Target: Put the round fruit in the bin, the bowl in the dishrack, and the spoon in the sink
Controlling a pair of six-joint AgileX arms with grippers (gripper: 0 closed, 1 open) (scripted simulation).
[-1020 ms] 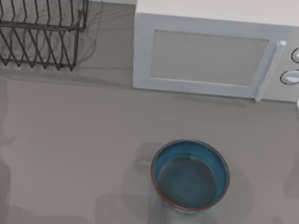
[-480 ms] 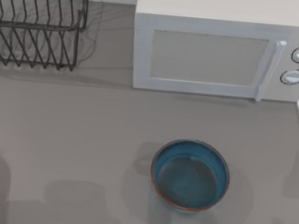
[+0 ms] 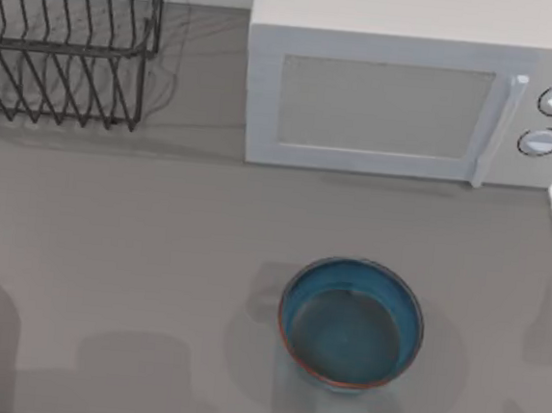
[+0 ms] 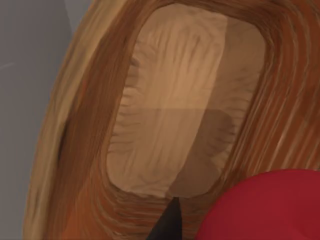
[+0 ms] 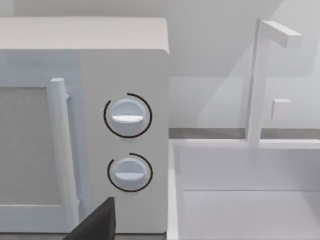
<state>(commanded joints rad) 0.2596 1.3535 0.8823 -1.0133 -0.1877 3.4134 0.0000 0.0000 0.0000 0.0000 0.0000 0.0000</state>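
Overhead, grey counter (image 3: 156, 254) beneath microwave (image 3: 402, 92), dishrack (image 3: 68, 43).

dishrack (image 3: 68, 43): cut off top-left | round fruit (image 4: 270, 207): cropped at frame corner

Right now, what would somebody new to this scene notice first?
Probably the glossy blue-teal bowl with its reddish-brown rim, alone on the grey table in front of the pale grey microwave. In the left wrist view, a bright red round fruit sits close above a wooden bin. The black wire dishrack stands top left.
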